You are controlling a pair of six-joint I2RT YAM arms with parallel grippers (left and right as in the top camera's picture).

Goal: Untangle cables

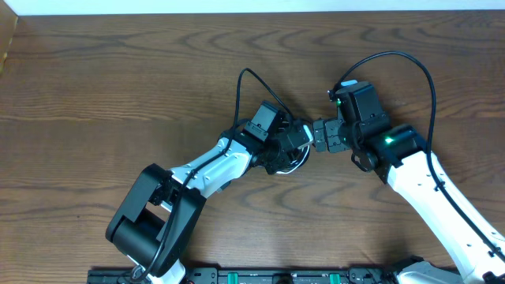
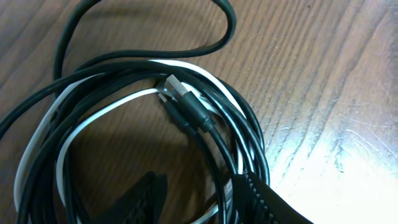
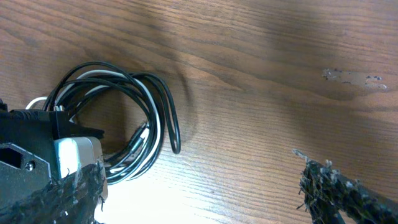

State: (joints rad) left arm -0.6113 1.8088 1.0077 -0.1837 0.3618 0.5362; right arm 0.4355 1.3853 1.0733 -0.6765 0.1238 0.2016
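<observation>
I am straddling the coiled cables (image 2: 249,134) with my left gripper (image 2: 202,186) part-open to pinch strands, while my right gripper (image 3: 199,180) is hovering wide apart just to the right.

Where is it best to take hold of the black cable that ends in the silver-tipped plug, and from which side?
Probably the black plug body, just behind its silver tip. It looks rigid and lies on top of the coil. Come from above, jaws closing across its width; loops lie close on both sides, so a sideways approach seems blocked.
</observation>
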